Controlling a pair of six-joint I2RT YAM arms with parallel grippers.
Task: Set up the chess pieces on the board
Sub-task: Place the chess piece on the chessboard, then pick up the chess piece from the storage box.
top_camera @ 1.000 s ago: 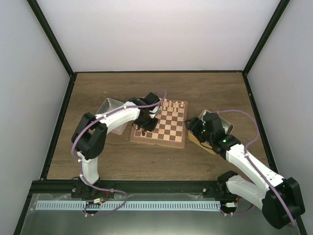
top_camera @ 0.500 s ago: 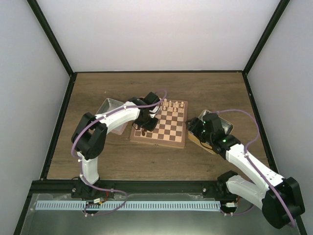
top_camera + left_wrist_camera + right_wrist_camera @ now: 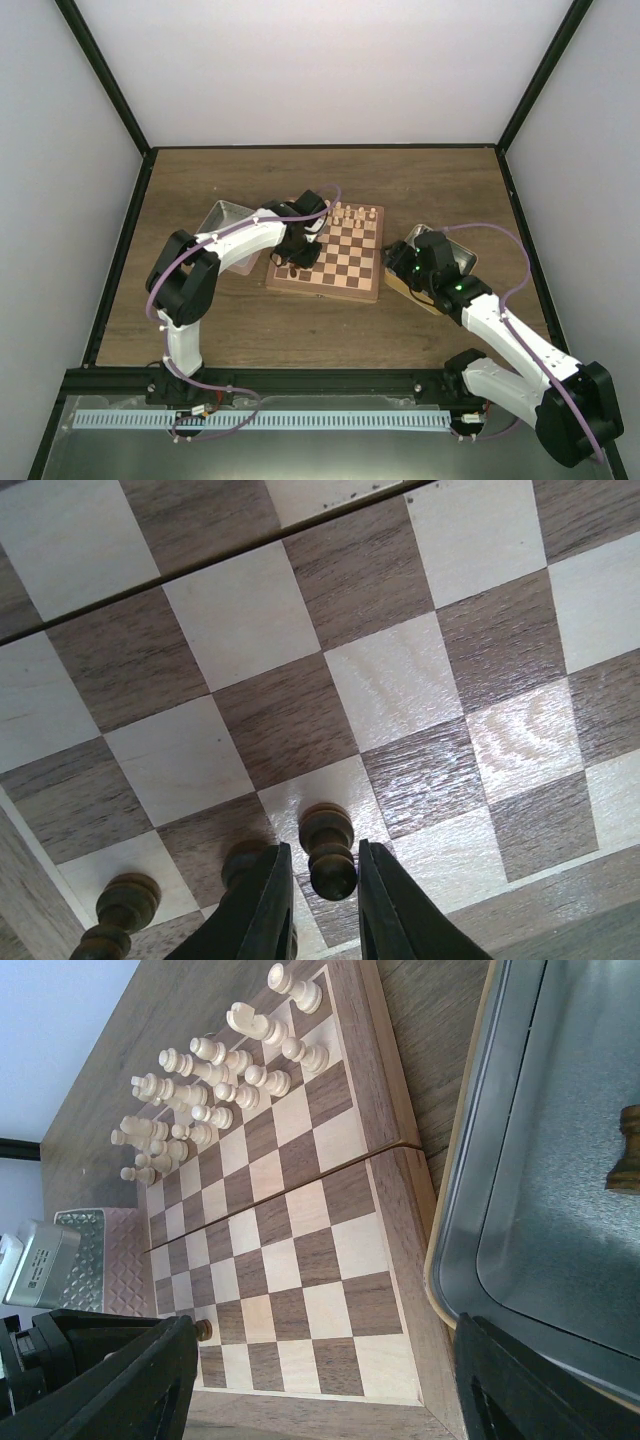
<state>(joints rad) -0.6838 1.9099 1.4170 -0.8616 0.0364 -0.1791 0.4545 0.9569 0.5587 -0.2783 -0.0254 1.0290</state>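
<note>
The board (image 3: 400,680) fills the left wrist view. A dark pawn (image 3: 328,855) stands on a light square near the board's edge, and my left gripper (image 3: 325,870) is opening around it; the right finger touches its head, with a sliver of light on the left. Two more dark pawns (image 3: 245,860) (image 3: 120,905) stand in the same row, to the left. From above, the left gripper (image 3: 297,258) hangs over the board's (image 3: 350,265) near-left part. My right gripper (image 3: 325,1370) is open and empty, above the board's (image 3: 300,1250) right edge. One dark piece (image 3: 628,1150) stands in the right tin.
Cream chessmen (image 3: 200,1090) crowd the far rows of the board. A metal tin (image 3: 455,255) lies right of the board under the right arm, and another tin (image 3: 222,218) lies to the left. Black frame rails bound the table.
The left gripper has edged very slightly over the board's near-left corner. The right arm has not moved.
</note>
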